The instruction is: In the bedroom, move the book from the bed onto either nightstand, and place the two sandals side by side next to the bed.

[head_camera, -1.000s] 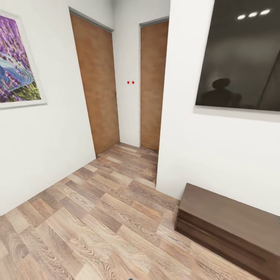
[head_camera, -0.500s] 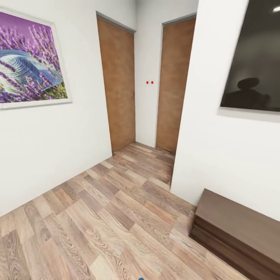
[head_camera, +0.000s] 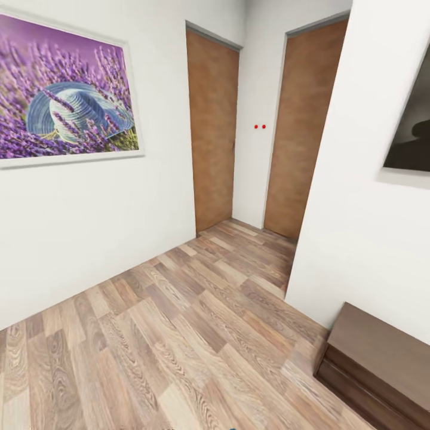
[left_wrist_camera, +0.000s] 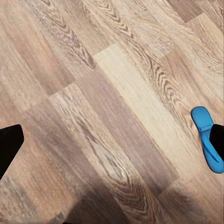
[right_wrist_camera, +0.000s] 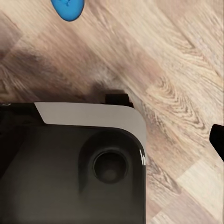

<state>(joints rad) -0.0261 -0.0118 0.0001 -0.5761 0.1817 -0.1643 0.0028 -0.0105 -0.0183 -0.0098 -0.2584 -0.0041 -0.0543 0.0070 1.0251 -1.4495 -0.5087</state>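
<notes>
where left gripper (left_wrist_camera: 112, 142) hangs spread, blue sandal (left_wrist_camera: 207, 138) on floor (left_wrist_camera: 93, 93).

My body (right_wrist_camera: 70, 172) is a broad, glossy black shell seen from my right wrist, smooth and slightly reflective. Across its upper edge runs a white panel (right_wrist_camera: 88, 113) with a rounded corner, curving down into a thin pale rim along the side. Set into the black surface is a round recessed socket (right_wrist_camera: 110, 167), a ring within a ring, dark grey at its centre. A small black block (right_wrist_camera: 116, 99) juts out just past the white panel. My fingertips (left_wrist_camera: 9, 147) are plain matte black, blunt-edged, with no markings, screws or cables that I can make out
</notes>
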